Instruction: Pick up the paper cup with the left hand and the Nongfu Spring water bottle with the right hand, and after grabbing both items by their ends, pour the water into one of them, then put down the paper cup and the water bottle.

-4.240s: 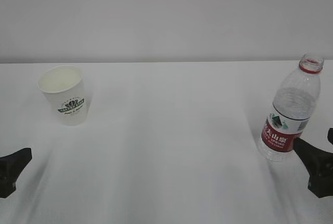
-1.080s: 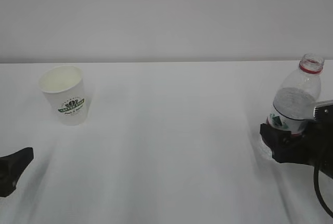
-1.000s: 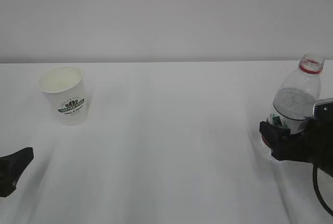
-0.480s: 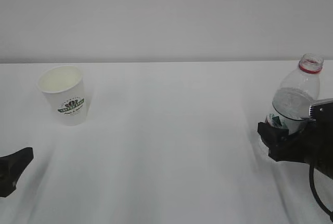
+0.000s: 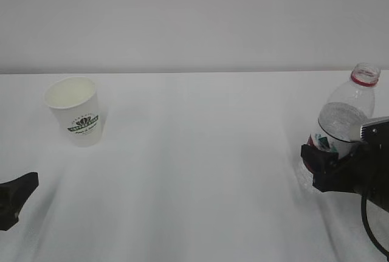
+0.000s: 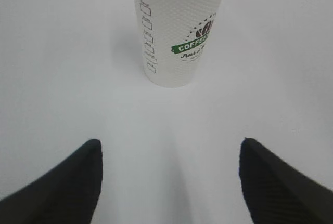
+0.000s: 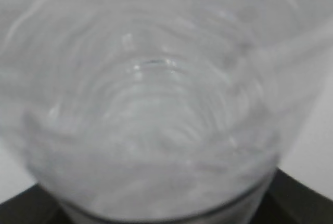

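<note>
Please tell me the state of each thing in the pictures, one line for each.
Paper cup: upright, on the table, not held.
Water bottle: upright, uncapped, between the right gripper's fingers.
Left gripper: open, short of the cup.
Right gripper: around the bottle's lower part; grip unclear.

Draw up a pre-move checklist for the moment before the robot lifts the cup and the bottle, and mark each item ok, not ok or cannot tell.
1. Paper cup upright on the table: ok.
2. Left gripper lined up with the cup, which stands ahead between its fingers: ok.
3. Left gripper around the cup: not ok; it is open and short of the cup.
4. Water bottle upright, its mouth uncapped: ok.
5. Right gripper around the bottle's lower part: ok; the body fills the right wrist view.
6. Right grip firm enough to lift: cannot tell; the finger contact is hidden.
</note>
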Motion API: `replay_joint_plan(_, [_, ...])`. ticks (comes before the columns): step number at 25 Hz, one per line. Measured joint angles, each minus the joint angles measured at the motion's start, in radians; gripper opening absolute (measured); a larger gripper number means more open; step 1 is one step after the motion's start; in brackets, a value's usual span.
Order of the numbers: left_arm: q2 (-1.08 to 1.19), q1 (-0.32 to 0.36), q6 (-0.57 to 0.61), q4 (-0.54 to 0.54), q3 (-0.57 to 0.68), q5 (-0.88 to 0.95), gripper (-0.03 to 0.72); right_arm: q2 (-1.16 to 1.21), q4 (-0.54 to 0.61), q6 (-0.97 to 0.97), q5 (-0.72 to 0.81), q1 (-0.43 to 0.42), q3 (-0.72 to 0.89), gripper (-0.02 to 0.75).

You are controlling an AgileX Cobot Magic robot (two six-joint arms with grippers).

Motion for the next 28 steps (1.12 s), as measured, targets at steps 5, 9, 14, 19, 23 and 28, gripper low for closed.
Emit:
replay_joint_plan(5, [0.0,0.0,0.0,0.0,0.0,0.0,0.594,-0.012,-0.002,0.0,-0.012,0.0,0.037,0.488])
replay_joint_plan(9, [0.0,0.0,0.0,0.0,0.0,0.0,0.594,-0.052,-0.004,0.0,0.005,0.0,0.073,0.488])
replay_joint_plan(14, [0.0,0.0,0.0,0.0,0.0,0.0,0.594,-0.121,-0.006,0.001,0.057,0.0,0.093,0.486])
replay_joint_plan(19, [0.0,0.0,0.0,0.0,0.0,0.0,0.594,-0.182,-0.008,0.001,0.057,0.0,0.099,0.486])
replay_joint_plan(23, [0.0,0.0,0.0,0.001,0.0,0.0,0.594,-0.206,-0.011,0.007,0.059,0.0,0.099,0.486])
replay_joint_plan(28, [0.0,0.0,0.004,0.001,0.0,0.0,0.599,-0.257,-0.013,0.024,0.061,0.0,0.099,0.485])
